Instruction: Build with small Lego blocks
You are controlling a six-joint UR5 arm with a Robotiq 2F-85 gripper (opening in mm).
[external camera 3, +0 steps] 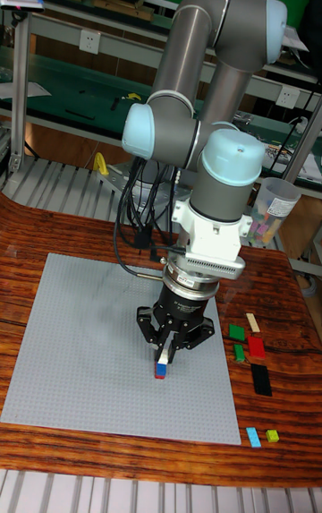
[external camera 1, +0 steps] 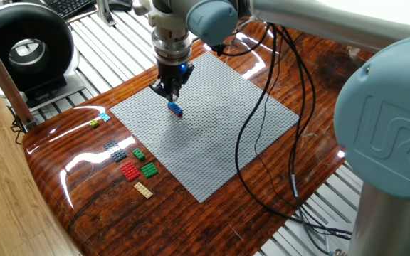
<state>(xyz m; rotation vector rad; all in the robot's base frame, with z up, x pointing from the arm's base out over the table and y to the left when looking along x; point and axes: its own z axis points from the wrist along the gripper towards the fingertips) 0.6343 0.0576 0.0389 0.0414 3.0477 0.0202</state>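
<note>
At frame centre, the gripper stood with jaws shut above a blue brick; brushing it risked dislodging it.

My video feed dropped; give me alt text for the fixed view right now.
The gripper hangs just above a small blue-and-red Lego stack standing on the grey baseplate. Loose bricks lie on the wooden table off the baseplate's near-left edge.
</note>
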